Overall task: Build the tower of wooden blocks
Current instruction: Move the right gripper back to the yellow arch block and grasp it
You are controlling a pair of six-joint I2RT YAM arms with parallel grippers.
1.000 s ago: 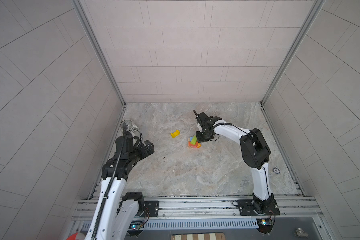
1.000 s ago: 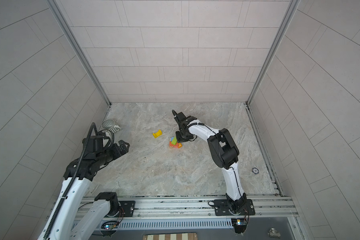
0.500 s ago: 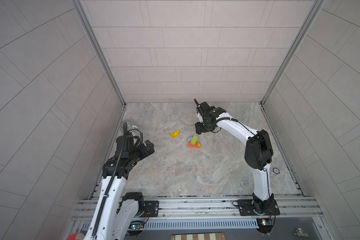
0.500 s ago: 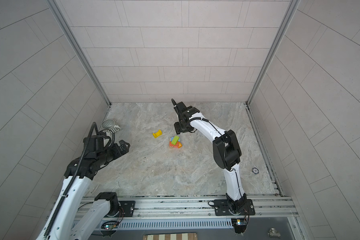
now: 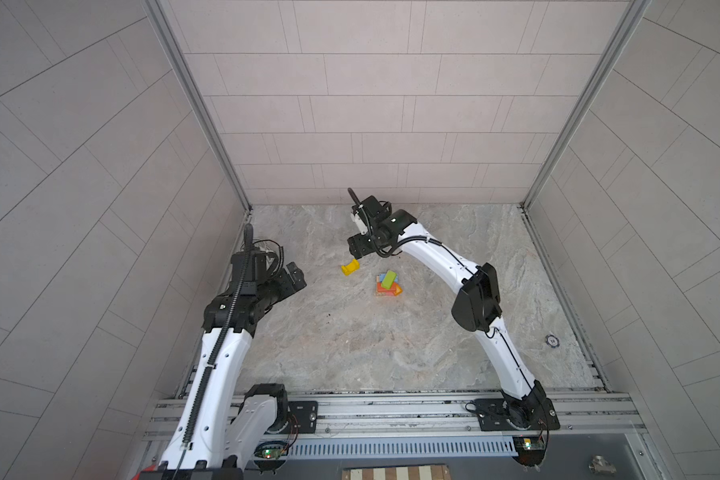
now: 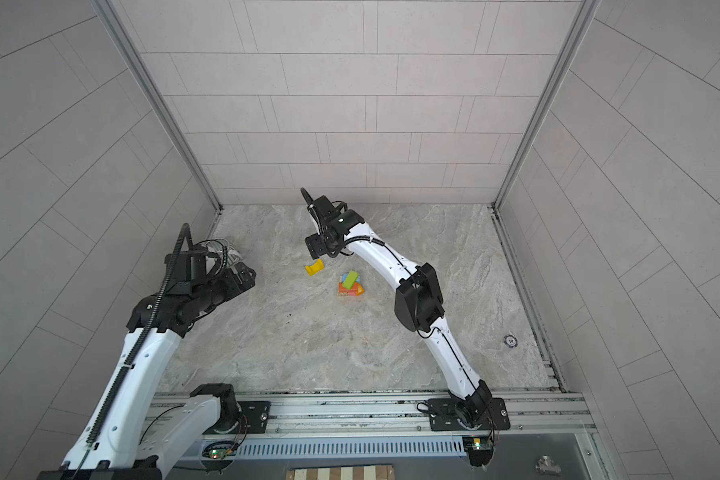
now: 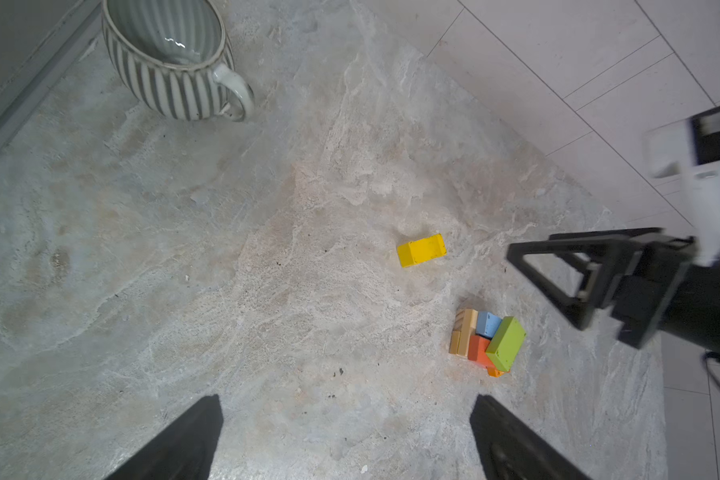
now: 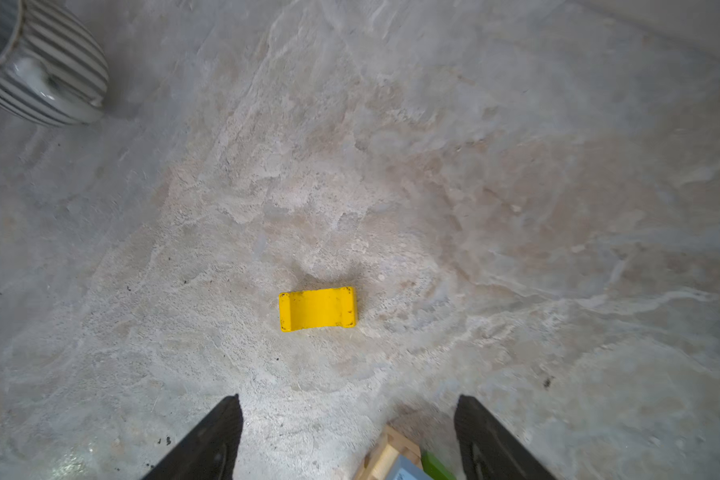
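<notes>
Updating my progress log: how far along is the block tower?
Done: the green block sits askew atop the stack of orange, blue and tan blocks. In hand: nothing; the right gripper hangs open near the yellow arch, and the left gripper is open, off to the side. Left: the arch lies alone on the table, unstacked.

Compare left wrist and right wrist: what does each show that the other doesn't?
Left wrist only: the whole wood block tower, with the green block on top, and the inside of the mug. Right wrist only: the hollow of the yellow arch, facing up; it catches just a corner of the tower. Both: the yellow arch lying apart from the tower, and the mug.
</notes>
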